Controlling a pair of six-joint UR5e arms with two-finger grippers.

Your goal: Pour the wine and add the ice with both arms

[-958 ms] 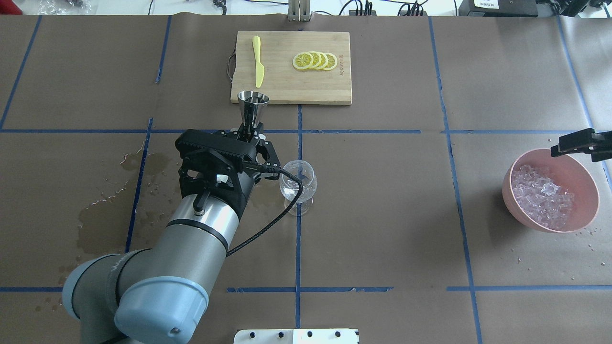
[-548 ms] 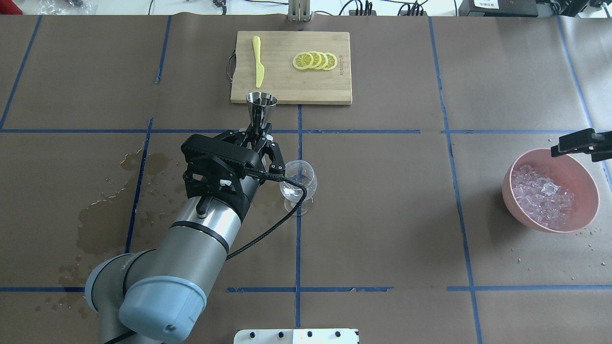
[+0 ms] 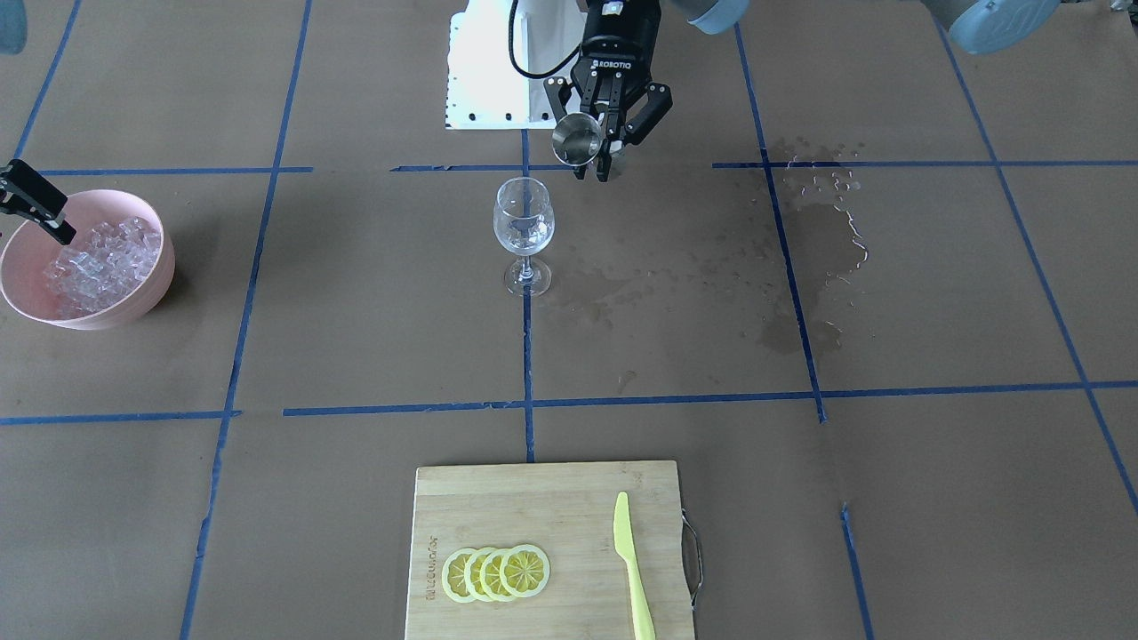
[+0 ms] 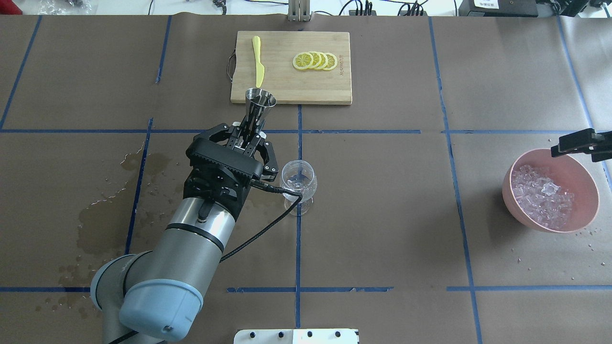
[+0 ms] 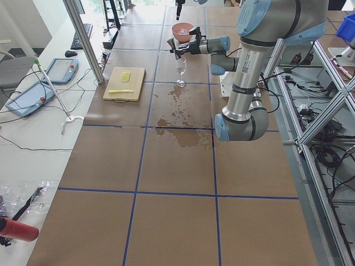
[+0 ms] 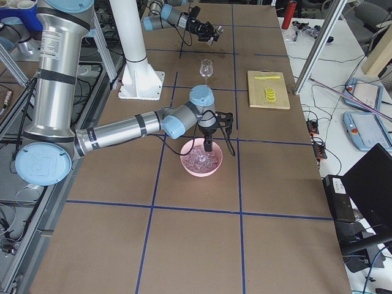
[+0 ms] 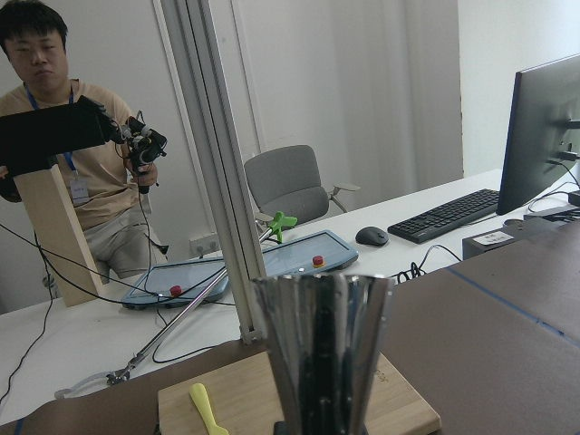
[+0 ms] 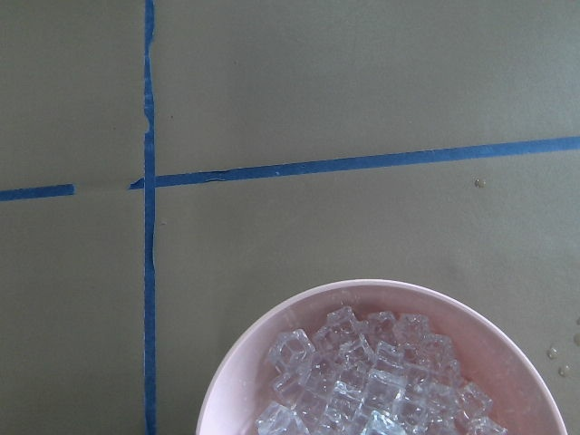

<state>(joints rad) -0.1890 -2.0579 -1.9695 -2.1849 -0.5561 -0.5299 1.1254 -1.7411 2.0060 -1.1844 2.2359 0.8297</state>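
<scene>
My left gripper (image 4: 249, 136) is shut on the waist of a steel jigger (image 4: 260, 102), held tilted above the table; the jigger also shows in the front view (image 3: 578, 140) and the left wrist view (image 7: 322, 349). It is beside a wine glass (image 4: 297, 184), on the glass's left, not over its mouth. A little clear wine (image 3: 524, 238) lies in the glass. My right gripper (image 4: 581, 142) hangs over the far rim of a pink bowl (image 4: 581, 177) heaped with ice (image 4: 542, 196). I cannot tell whether it is open or shut. The ice also shows in the right wrist view (image 8: 381, 385).
A wooden cutting board (image 4: 287, 86) at the far middle carries lemon slices (image 4: 314, 61) and a yellow knife (image 4: 258, 62). Wet spill patches (image 4: 103, 215) darken the brown paper on the left. The white base block (image 4: 296, 336) is at the near edge.
My left wrist has rolled, so the gripper body now sits more level, and the arm has shifted slightly right. The jigger's rim moved a little right. The right gripper has not moved.
</scene>
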